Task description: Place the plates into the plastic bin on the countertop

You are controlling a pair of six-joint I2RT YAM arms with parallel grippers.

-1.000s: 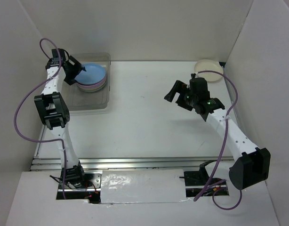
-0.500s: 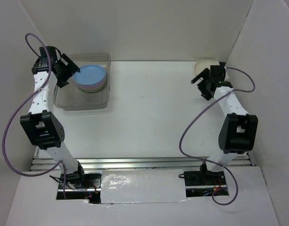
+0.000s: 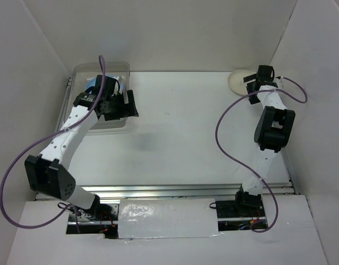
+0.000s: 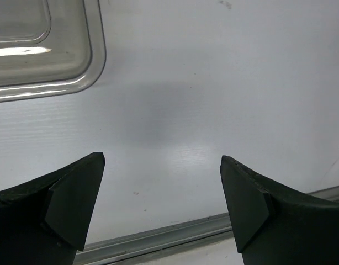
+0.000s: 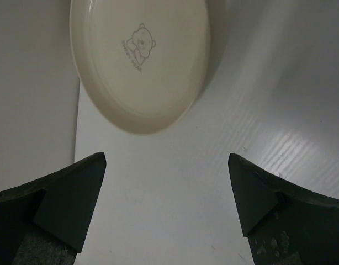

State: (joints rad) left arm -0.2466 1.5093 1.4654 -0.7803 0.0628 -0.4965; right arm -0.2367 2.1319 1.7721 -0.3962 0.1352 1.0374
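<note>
The left hand [image 3: 127, 105] hung over the near right corner of the plastic bin [image 3: 86, 72], which sat at the far left of the worktop [image 3: 180, 138]. In the left wrist view this hand [image 4: 162, 160] was spread wide with nothing between its 2 fingers [image 4: 70, 199], only bare worktop [image 4: 213, 83] beneath. One rounded corner of the bin [image 4: 95, 61] showed at the upper left, and the metal rail [image 4: 158, 237] ran along the bottom. From above, a blue plate [image 3: 94, 85] showed inside the bin, mostly hidden by the left arm; what lay under it could not be told.

The right arm reached to the far right corner, where the right hand [image 3: 257, 80] was just beside the cream plate [image 3: 238, 81]. In the right wrist view the hand [image 5: 167, 157] was also fully open and held nothing. The cream plate [image 5: 139, 61] lay on the worktop [image 5: 241, 110] ahead of the fingertips [image 5: 75, 193], not between them, close to the white side wall [image 5: 31, 83]. A small bear mark [image 5: 141, 44] was printed at the plate's middle
</note>
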